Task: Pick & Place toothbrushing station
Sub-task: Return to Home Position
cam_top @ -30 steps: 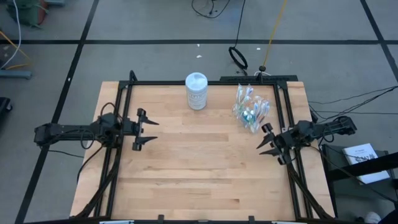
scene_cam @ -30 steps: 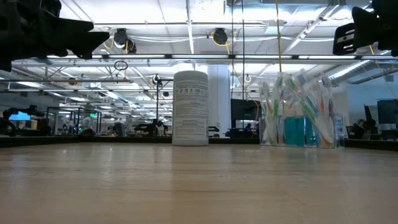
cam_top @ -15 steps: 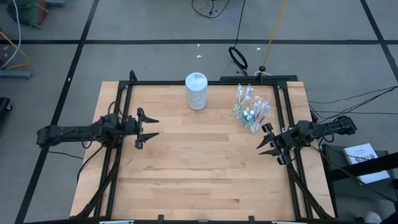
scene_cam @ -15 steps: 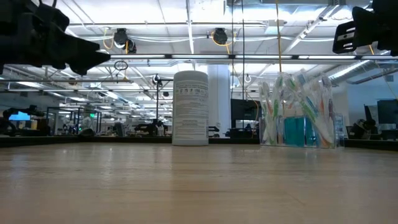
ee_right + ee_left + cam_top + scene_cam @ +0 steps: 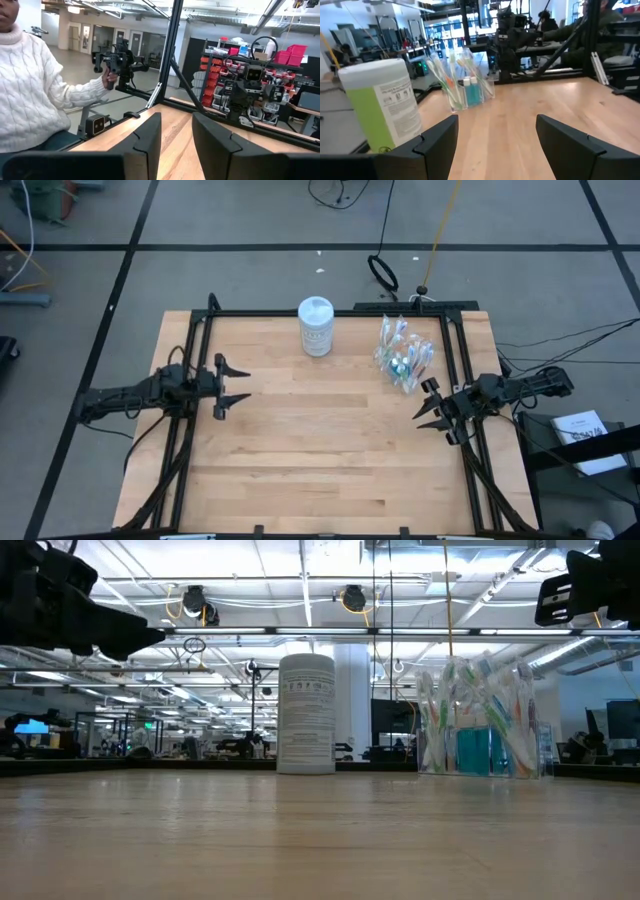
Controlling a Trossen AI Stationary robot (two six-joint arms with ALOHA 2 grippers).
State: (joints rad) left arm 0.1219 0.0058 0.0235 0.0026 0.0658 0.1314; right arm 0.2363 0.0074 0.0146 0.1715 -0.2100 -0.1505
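The toothbrushing station is a clear cup of slim toothbrushes with teal tubes, standing on its base at the table's far right; it also shows in the low view and the left wrist view. My left gripper hovers open and empty over the table's left side, pointing right, far from the station. My right gripper hovers mostly shut and empty at the right edge, just nearer than the station. Both are above the table in the low view, the left gripper and the right gripper.
A tall white canister stands at the far middle, left of the station; it also shows in the left wrist view. A black frame runs along the table's far and side edges. A person in a white sweater sits off the table's near side.
My left gripper has come down a little and shifted slightly toward the far edge, staying open. My right gripper and the station have kept still.
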